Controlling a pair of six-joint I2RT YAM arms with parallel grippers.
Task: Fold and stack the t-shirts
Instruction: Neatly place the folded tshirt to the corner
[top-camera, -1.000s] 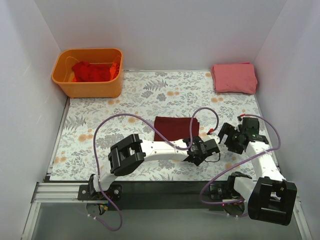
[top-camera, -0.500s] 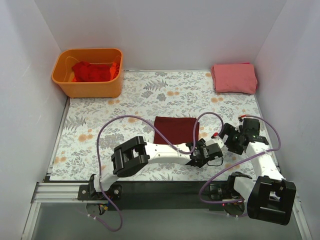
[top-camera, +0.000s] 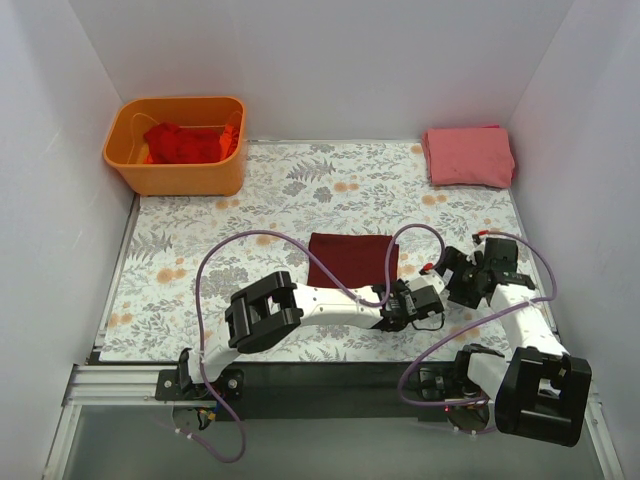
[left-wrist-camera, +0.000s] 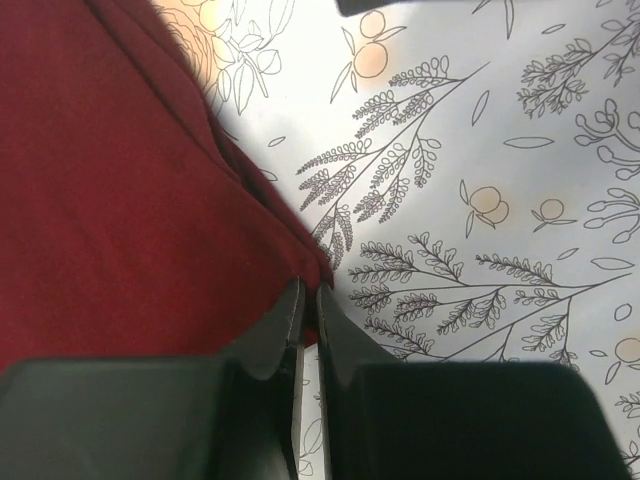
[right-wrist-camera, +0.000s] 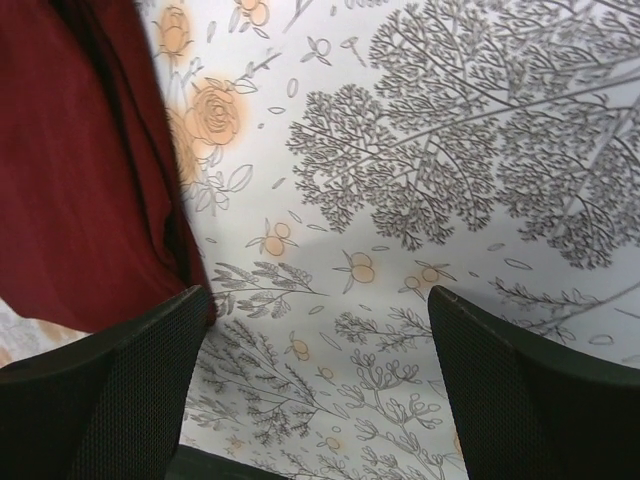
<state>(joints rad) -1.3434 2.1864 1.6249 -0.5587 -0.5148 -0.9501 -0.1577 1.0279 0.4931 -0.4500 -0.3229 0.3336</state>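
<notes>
My left jaws clamped on maroon t-shirt (left-wrist-camera: 110, 200) near-right corner, likely for lifting; right jaws apart, waiting just right of it.

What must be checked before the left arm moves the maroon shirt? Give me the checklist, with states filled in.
1. Left gripper shut on the maroon shirt at its near right corner: ok.
2. All folded layers caught in that pinch: cannot tell.
3. Right gripper open and empty, beside the shirt's edge: ok.
4. Right gripper gripping a second corner: not ok.
5. Salmon-pink shirt folded flat at the far right, ready as stack base: ok.
6. Red shirts out of the orange bin: not ok, they lie in it.
</notes>
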